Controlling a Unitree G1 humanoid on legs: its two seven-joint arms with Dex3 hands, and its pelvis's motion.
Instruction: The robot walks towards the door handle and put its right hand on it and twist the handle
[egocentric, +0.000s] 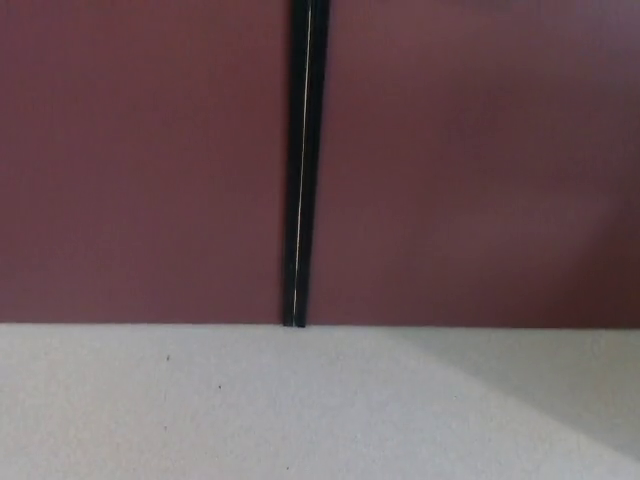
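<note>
Two maroon door panels (140, 160) across the upper two thirds of the frame, smooth and matt, with a flat painted or laminated look and no grain showing. Between them a narrow black seam (303, 160) running top to bottom near the centre, dark and matt, split by a thin pale line with a slight sheen. Below, a pale grey floor (200, 410), matt, finely speckled, faintly grainy, with a few tiny dark flecks at lower left.
</note>
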